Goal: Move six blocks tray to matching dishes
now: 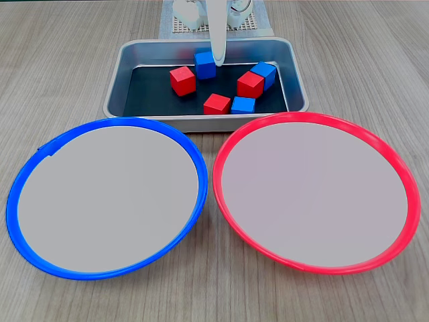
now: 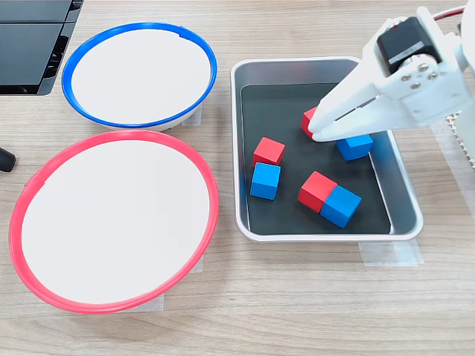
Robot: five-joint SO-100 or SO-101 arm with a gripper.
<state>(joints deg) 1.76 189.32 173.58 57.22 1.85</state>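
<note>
The silver tray (image 1: 134, 54) (image 2: 401, 193) holds all six blocks on its black bottom. In both fixed views three are red (image 1: 182, 81) (image 1: 250, 84) (image 1: 216, 104) and three blue (image 1: 205, 65) (image 1: 264, 72) (image 1: 242, 105). My white gripper (image 1: 218, 62) (image 2: 315, 135) hangs over the tray with its jaws together and nothing between them. Its tip is between a red block (image 2: 306, 119), partly hidden by it, and a blue block (image 2: 355, 146). The blue-rimmed dish (image 1: 27, 174) (image 2: 78, 63) and the red-rimmed dish (image 1: 402, 174) (image 2: 30, 185) lie side by side with nothing in them.
A white mesh thing (image 1: 177, 27) (image 2: 464, 144) lies behind the tray at the arm's base. A black flat device (image 2: 30, 37) sits beyond the blue-rimmed dish, and a small dark object (image 2: 4, 158) shows at the table edge. Tape (image 2: 390, 254) holds the tray down.
</note>
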